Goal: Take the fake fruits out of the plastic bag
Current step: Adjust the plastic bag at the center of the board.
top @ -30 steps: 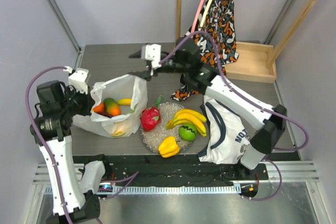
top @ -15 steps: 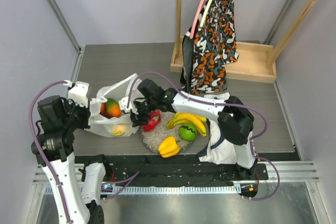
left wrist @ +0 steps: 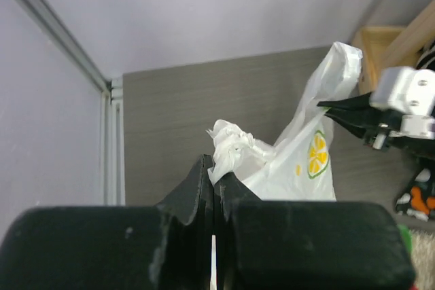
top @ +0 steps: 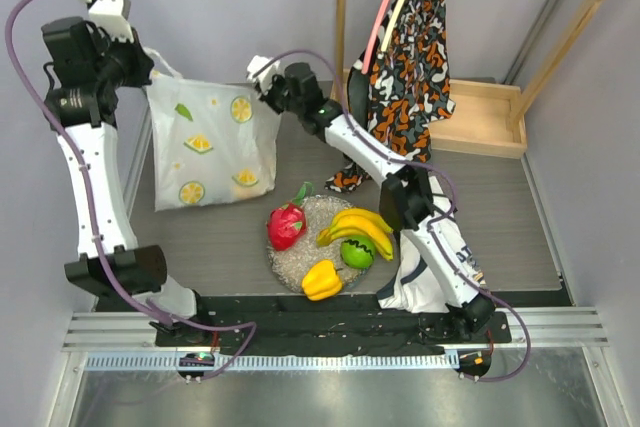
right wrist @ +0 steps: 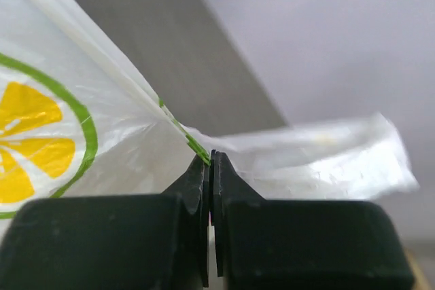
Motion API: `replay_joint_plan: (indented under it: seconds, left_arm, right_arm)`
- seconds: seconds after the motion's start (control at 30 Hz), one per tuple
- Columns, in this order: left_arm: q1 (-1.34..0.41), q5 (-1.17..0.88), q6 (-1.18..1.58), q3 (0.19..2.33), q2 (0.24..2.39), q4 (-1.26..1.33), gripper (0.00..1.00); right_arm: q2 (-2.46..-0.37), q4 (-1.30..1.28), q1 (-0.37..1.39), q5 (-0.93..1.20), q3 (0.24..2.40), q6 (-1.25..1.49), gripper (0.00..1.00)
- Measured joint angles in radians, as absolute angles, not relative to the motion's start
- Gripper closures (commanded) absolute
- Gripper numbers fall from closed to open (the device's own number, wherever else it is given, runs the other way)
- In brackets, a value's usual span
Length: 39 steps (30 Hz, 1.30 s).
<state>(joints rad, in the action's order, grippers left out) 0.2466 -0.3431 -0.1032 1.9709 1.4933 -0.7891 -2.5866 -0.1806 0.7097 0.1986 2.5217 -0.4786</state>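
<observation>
Top external view: plastic bag (top: 215,142) hangs spread flat between both arms over the far-left table (top: 200,237). Left gripper (left wrist: 214,176) pinches the bag's bunched handle; right gripper (right wrist: 211,161) pinches its opposite top edge. Red fruit (top: 287,225), bananas (top: 360,227), green ball (top: 356,253) and yellow pepper (top: 322,279) rest on a speckled round mat (top: 298,259), near and right of the bag.

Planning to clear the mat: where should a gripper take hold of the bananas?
Probably the bananas near their left end, from straight above. They lie flat on the mat, a narrow curved bunch. The green ball sits against the middle of their near side, leaving less room there.
</observation>
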Motion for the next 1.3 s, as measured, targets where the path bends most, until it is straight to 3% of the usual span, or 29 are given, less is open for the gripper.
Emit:
replay_joint_plan:
  seconds: [0.1, 0.23, 0.33, 0.43, 0.5, 0.53, 0.63, 0.7, 0.9, 1.13, 1.3]
  left_arm:
    - [0.240, -0.353, -0.067, 2.097, 1.596, -0.769, 1.00]
    - [0.243, -0.372, -0.044, 2.117, 1.597, -0.719, 1.00]
    - [0.251, -0.399, -0.067, 1.962, 1.478, -0.659, 1.00]
    - [0.258, -0.433, -0.138, 1.675, 1.268, -0.633, 1.00]
    - [0.258, -0.458, -0.187, 1.512, 1.144, -0.660, 1.00]
    - [0.258, -0.468, -0.208, 1.446, 1.101, -0.675, 1.00]
    - [0.258, -0.486, -0.268, 1.303, 1.023, -0.763, 1.00]
    - [0.258, -0.485, -0.312, 1.248, 1.005, -0.849, 1.00]
    - [0.258, -0.426, -0.451, 1.183, 0.931, -1.068, 1.00]
    - [0.258, -0.418, -0.475, 1.168, 0.738, -1.151, 1.00]
    - [0.258, -0.411, -0.447, 1.168, 0.739, -1.172, 1.00]
  right_arm:
    - [-2.521, -0.077, 0.667, 0.178, 2.464, -0.457, 0.99]
    - [-2.303, 0.020, 0.651, 0.201, 2.203, -0.428, 0.99]
    - [-2.136, 0.055, 0.665, 0.234, 2.000, -0.403, 0.99]
    - [-1.977, 0.063, 0.718, 0.281, 1.765, -0.410, 0.98]
    - [-1.912, 0.050, 0.783, 0.319, 1.623, -0.430, 0.87]
    - [-1.894, 0.030, 0.823, 0.343, 1.557, -0.444, 0.63]
    - [-1.914, -0.111, 0.931, 0.405, 1.454, -0.488, 0.50]
    - [-1.955, -0.214, 0.977, 0.435, 1.452, -0.503, 0.46]
    - [-1.986, -0.444, 0.933, 0.521, 1.596, -0.477, 0.44]
    - [-1.943, -0.398, 0.852, 0.626, 1.803, -0.332, 0.57]
    - [-2.003, -0.292, 0.871, 0.633, 1.893, -0.201, 0.63]
